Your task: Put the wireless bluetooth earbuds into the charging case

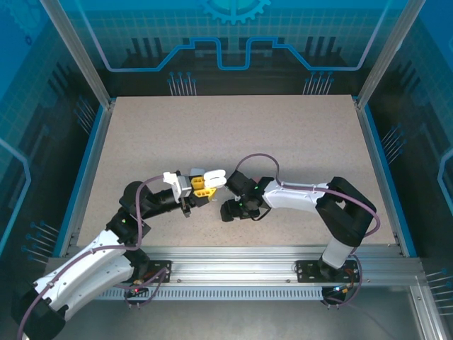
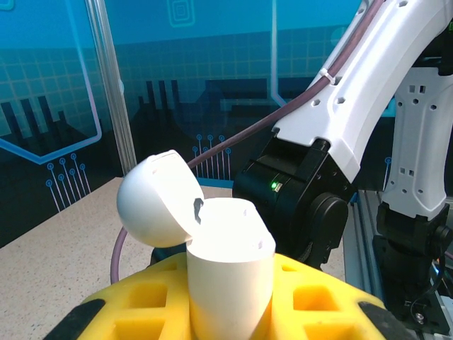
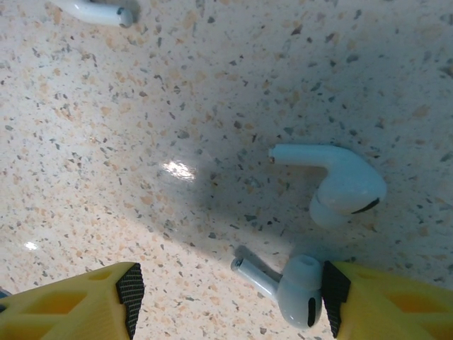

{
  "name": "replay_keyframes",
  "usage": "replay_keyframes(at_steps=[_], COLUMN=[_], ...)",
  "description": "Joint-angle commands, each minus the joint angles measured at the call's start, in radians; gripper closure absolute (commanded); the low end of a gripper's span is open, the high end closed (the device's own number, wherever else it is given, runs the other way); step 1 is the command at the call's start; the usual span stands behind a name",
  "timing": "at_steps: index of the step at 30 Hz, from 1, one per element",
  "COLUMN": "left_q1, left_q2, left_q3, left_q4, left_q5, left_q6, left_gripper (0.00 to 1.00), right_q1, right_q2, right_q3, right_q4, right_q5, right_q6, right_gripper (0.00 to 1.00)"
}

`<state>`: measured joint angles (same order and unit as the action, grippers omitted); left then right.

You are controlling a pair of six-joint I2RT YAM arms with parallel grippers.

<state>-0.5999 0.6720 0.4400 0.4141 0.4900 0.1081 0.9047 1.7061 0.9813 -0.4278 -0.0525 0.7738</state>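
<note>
My left gripper (image 2: 230, 315) is shut on a white charging case (image 2: 230, 244), held upright between its yellow fingers (image 2: 141, 312) with the round lid (image 2: 157, 198) flipped open to the left. From above, the case (image 1: 213, 177) hangs over the table's middle in the left gripper (image 1: 200, 184). My right gripper (image 1: 228, 211) points down at the table just right of it. It stands open (image 3: 232, 301) over white earbuds. One earbud (image 3: 294, 287) lies against the right pad (image 3: 334, 297). A second earbud (image 3: 347, 185) lies just beyond it. A third earbud (image 3: 95, 10) shows at the top left edge.
The speckled table (image 1: 283, 134) is fenced by aluminium posts (image 1: 78, 53) and blue panels. The right arm's white link and black wrist (image 2: 297, 191) sit close behind the held case. A rail (image 1: 241, 269) runs along the near edge.
</note>
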Motion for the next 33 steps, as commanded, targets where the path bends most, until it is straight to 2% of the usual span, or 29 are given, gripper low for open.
replay_keyframes(at_steps=[1, 3, 6, 17, 28, 31, 33], left_q1=[-0.007, -0.007, -0.007, -0.007, -0.006, -0.007, -0.007], left_q2=[-0.017, -0.019, -0.02, -0.028, -0.032, -0.032, -0.032], left_q3=[-0.011, -0.012, -0.016, -0.009, -0.007, -0.007, -0.007], left_q4=[0.0, -0.002, 0.003, -0.019, -0.027, -0.026, -0.023], left_q5=[-0.013, -0.015, -0.016, -0.021, -0.026, -0.027, -0.026], left_q6=[0.019, 0.018, 0.021, 0.025, 0.033, 0.033, 0.033], left_gripper=[0.98, 0.98, 0.98, 0.98, 0.98, 0.98, 0.98], right_q1=[0.013, 0.013, 0.012, 0.013, 0.011, 0.01, 0.001], right_q2=[0.008, -0.011, -0.016, 0.078, 0.046, 0.037, 0.036], right_q3=[0.046, 0.043, 0.039, 0.111, 0.113, 0.107, 0.098], right_q4=[-0.05, -0.079, -0.082, -0.104, -0.109, -0.105, -0.085], right_q5=[0.034, 0.071, 0.054, 0.075, 0.116, 0.129, 0.119], right_q6=[-0.021, -0.029, -0.05, -0.066, -0.099, -0.103, -0.109], right_gripper=[0.3, 0.29, 0.29, 0.28, 0.28, 0.3, 0.35])
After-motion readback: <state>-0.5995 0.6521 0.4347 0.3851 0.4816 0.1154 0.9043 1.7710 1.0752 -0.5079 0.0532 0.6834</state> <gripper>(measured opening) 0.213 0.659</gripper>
